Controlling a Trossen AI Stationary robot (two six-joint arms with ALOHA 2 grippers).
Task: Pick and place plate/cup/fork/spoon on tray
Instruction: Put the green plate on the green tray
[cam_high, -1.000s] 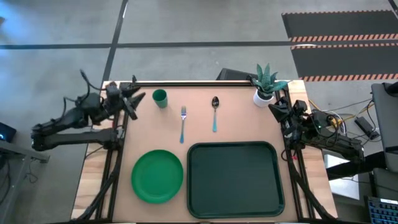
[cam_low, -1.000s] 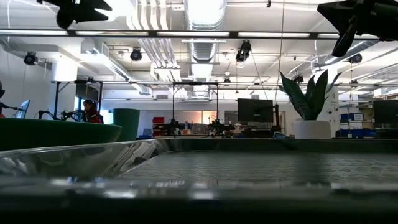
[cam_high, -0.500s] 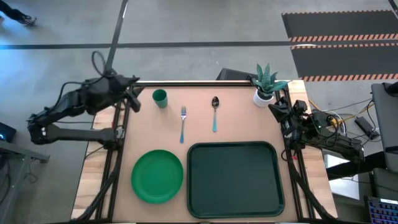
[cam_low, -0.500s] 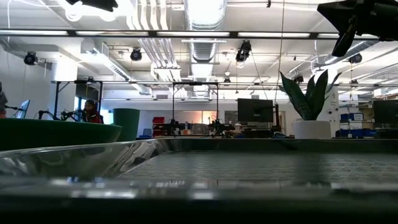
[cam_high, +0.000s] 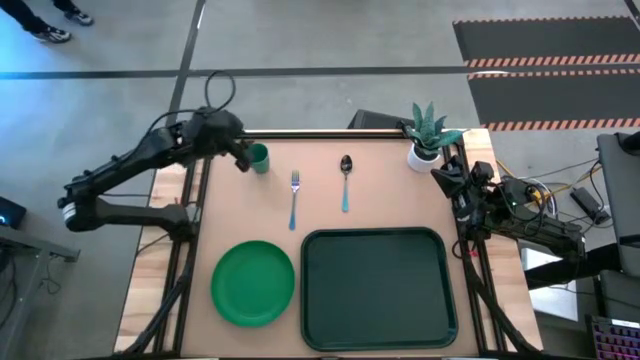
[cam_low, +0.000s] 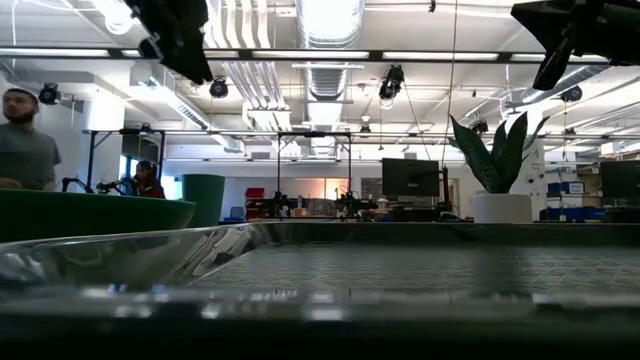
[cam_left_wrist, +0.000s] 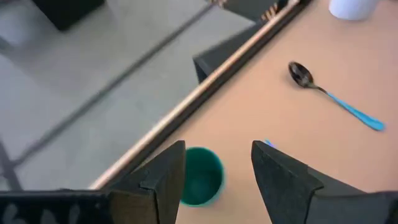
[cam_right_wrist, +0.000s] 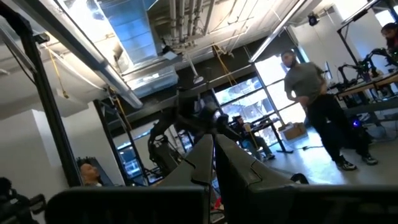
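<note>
The small green cup (cam_high: 257, 158) stands upright on the table at the far left. My left gripper (cam_high: 240, 155) hovers open just left of and above it. In the left wrist view the cup (cam_left_wrist: 200, 183) shows between the two open fingers, untouched. The fork (cam_high: 294, 198) and the spoon (cam_high: 345, 182) lie flat at the far middle. The bright green plate (cam_high: 253, 283) lies at the near left, and the dark green tray (cam_high: 375, 288) lies beside it at the near right. My right gripper (cam_high: 445, 178) waits shut at the table's right edge.
A white pot with a spiky green plant (cam_high: 428, 135) stands at the far right corner. A person (cam_low: 25, 150) walks in the room beyond the table. Bare tabletop lies between the cutlery and the tray.
My left gripper has moved a little toward the right and down, and now stands over the far left corner next to the cup. The tableware has stayed in place.
</note>
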